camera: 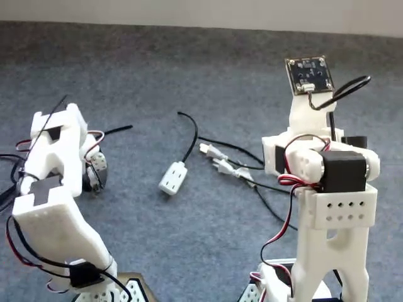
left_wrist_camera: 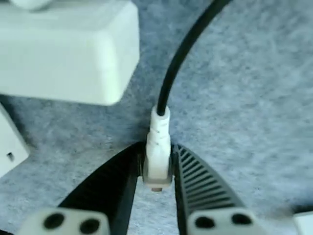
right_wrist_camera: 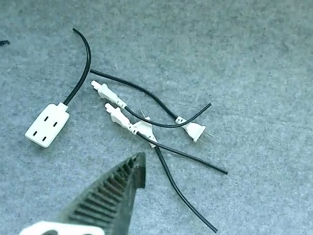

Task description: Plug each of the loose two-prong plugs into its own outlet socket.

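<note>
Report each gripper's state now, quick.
Left gripper: closed, holding a white plug.
Right gripper: open, empty.

- A robotics test bench, probably in a lab or hobby workshop.
- A grey felt-like mat (camera: pixel 189 75) covers the table.
- On the mat stand white printed arms (camera: pixel 334 207) with bare wiring and an exposed camera board (camera: pixel 309 74).
</note>
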